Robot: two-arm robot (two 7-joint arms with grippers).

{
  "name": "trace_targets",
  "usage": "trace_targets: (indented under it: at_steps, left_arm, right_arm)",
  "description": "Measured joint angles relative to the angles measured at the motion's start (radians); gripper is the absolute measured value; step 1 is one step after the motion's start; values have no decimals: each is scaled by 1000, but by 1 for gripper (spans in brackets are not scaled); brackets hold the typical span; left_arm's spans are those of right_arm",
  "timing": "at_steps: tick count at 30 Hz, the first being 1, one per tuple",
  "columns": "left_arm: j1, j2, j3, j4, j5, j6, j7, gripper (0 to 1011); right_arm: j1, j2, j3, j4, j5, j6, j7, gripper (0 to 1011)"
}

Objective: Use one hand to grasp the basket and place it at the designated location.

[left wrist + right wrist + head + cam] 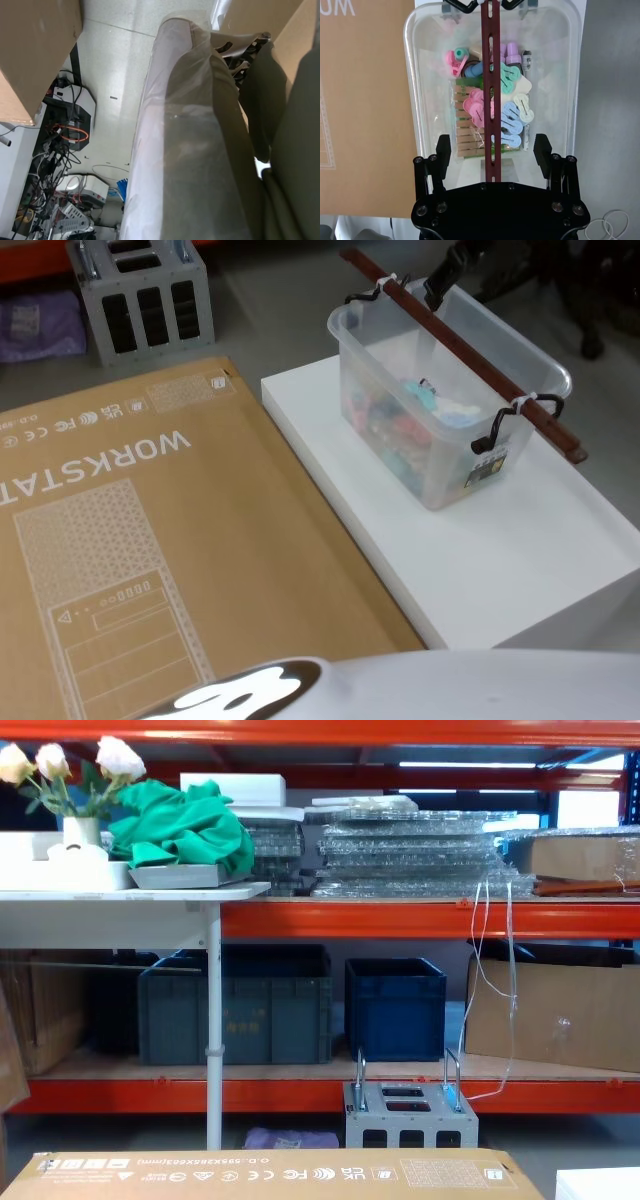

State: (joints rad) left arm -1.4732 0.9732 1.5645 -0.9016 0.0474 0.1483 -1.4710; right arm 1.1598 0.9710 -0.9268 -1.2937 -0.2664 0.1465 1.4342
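Orange-framed warehouse shelving backs the scene as the basket [556, 375] sits on a white platform [500, 570] at about 1 o'clock from the robot, loaded with pastel clothes pegs [512, 115]. A dark red handle bar [470, 350], hooked to both ends of the rim, runs from 10 o'clock to 4 o'clock in the head view. That axis decides the coming grasp.

The right gripper [493, 142] hangs over the bar toward its 10 o'clock end. Its jaws stand wide apart, one on each side of the bar and square to its length. Neither finger touches it. The basket lies directly below the jaws, so a short descent and a close look like all that remains. The right arm is clearly the nearer one.

A long cardboard box [150, 540] lies flat at 9 o'clock of the platform, just beside it, and a grey crate [145, 295] stands on the floor at 11 o'clock. Nothing crowds the bar itself.
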Motion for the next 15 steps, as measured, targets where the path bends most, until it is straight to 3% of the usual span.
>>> trace_targets:
  at_steps: [15]
  left_arm:
    - [0, 0, 0, 0, 0, 0, 0, 0]
  right_arm:
    - [14, -75, -74, 111, -15, -60, 24, 1000]
